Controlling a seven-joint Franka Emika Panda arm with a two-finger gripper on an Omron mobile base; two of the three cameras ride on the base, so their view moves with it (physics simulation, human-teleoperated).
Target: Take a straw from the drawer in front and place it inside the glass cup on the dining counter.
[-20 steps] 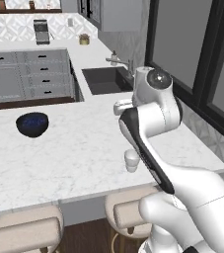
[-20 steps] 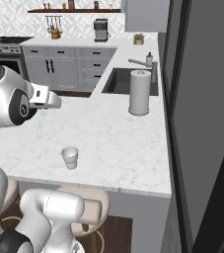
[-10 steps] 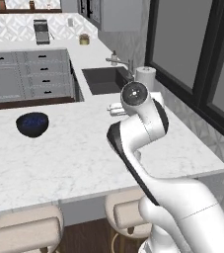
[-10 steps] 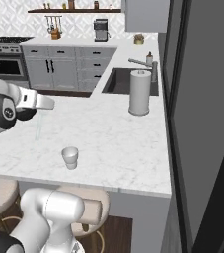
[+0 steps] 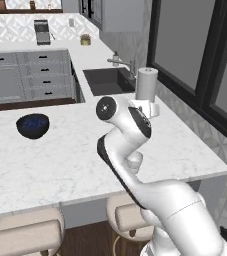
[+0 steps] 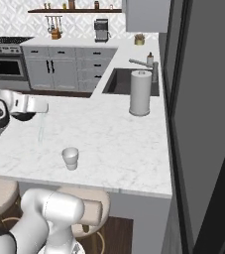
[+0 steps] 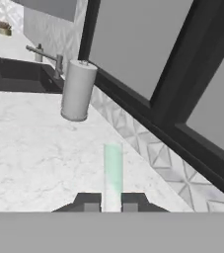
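The claw [image 7: 111, 203] has swung toward the towel roll [image 7: 78, 90], gripping a straw [image 7: 113, 170] over the bench [image 7: 29, 148].

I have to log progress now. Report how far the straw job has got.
Done: a pale green straw is out of the drawer and over the dining counter. In hand: the gripper is shut on the straw, which hangs as a faint strip in the right base view. Left: the glass cup stands without a straw, and the straw is off to its side, not above it.
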